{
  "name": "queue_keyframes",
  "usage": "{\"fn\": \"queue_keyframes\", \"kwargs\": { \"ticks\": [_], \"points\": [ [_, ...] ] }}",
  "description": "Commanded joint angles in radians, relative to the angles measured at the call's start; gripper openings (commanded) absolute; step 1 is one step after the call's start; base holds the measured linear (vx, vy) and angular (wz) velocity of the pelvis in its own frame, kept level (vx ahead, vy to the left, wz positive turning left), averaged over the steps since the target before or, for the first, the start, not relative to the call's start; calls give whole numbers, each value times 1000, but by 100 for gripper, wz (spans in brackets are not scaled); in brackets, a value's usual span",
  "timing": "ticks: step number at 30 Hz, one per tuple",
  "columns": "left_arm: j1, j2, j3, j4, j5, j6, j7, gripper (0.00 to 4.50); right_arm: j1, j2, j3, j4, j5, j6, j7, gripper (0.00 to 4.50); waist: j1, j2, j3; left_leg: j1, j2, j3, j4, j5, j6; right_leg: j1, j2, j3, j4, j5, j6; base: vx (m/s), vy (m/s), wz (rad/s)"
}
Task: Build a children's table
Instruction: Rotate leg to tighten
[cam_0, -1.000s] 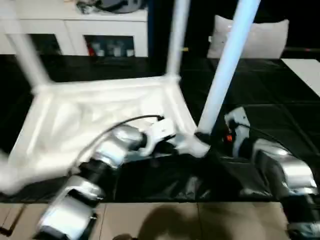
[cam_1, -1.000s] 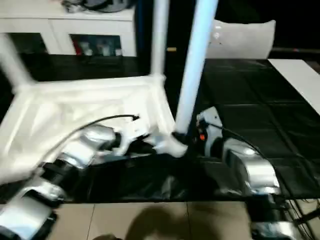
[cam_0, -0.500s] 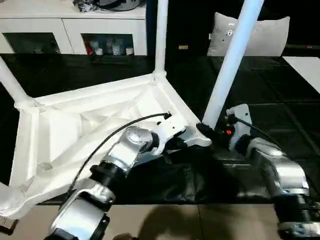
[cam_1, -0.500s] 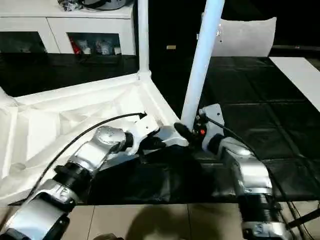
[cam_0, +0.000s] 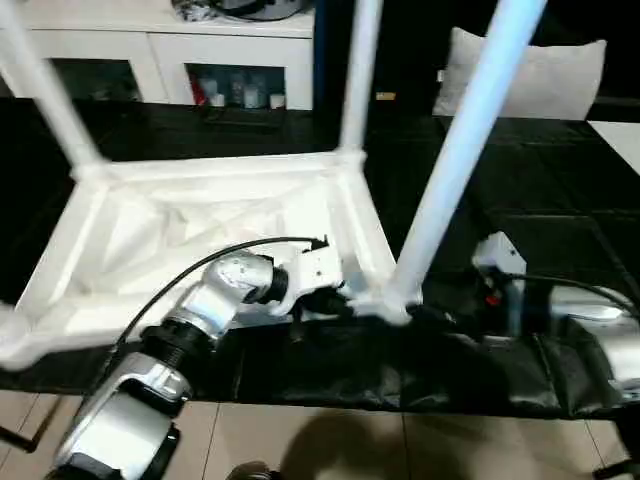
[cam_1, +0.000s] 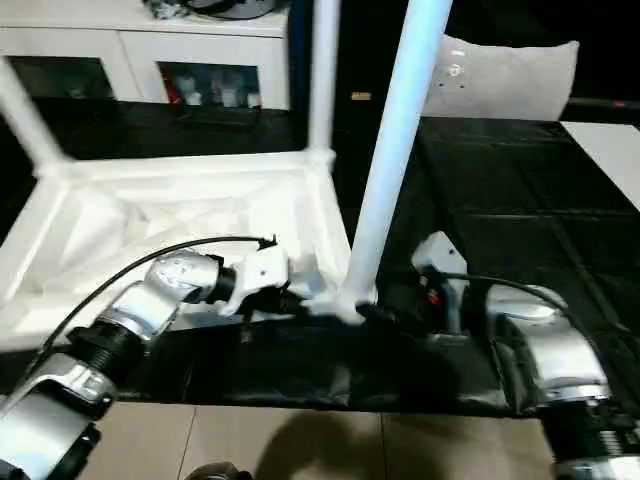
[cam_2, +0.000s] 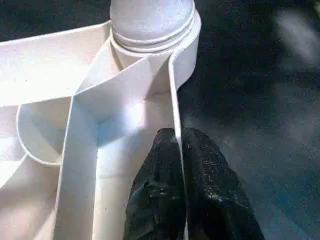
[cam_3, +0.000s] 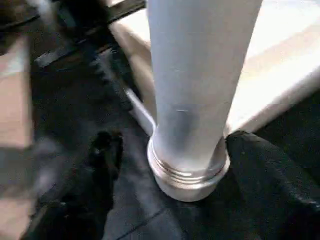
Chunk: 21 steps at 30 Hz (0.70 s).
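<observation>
Tabletop (cam_0: 200, 225): upside down on the black-covered table, ribs up, legs standing in far corners.
Near-right leg (cam_0: 455, 160): upright in its socket.
Right hand (cam_3: 165, 165): fingers wider than half a second ago, now spread either side of the leg's base, no grip; likely release after seating.
Left hand (cam_2: 181, 150): still pinched narrow on the tabletop's rim beside that socket, steadying it.

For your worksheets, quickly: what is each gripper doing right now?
Left gripper: shut on the tabletop rim.
Right gripper: open around the leg.
</observation>
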Motion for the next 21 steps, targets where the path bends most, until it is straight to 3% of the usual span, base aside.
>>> {"fn": "queue_keyframes", "kwargs": {
  "ticks": [1,10,16,21],
  "points": [
    [-15,4,-56,-18,17,-49,-80,0,0,-11,23,-23,21,-3,52,323,1,-13,-66,14,88,-30,-61,-120,108,47,-122,73,-81,-248,-132,0,0,0],
    [-12,27,-86,-50,9,-107,-164,0,-9,1,50,-5,26,-17,106,264,14,-14,-65,16,90,-32,-64,-141,79,47,-126,74,-81,-281,-133,0,0,0],
    [-16,26,-83,-42,8,-125,-176,0,-6,-7,67,-14,52,21,147,220,18,-16,-67,15,92,-33,-63,-122,84,47,-125,74,-77,-257,-133,0,0,0],
    [-10,20,-67,-49,-11,-69,-169,0,7,11,46,-52,100,88,136,201,20,-16,-67,14,90,-32,-62,-117,82,48,-125,73,-77,-260,-133,0,0,0]
  ]
}}
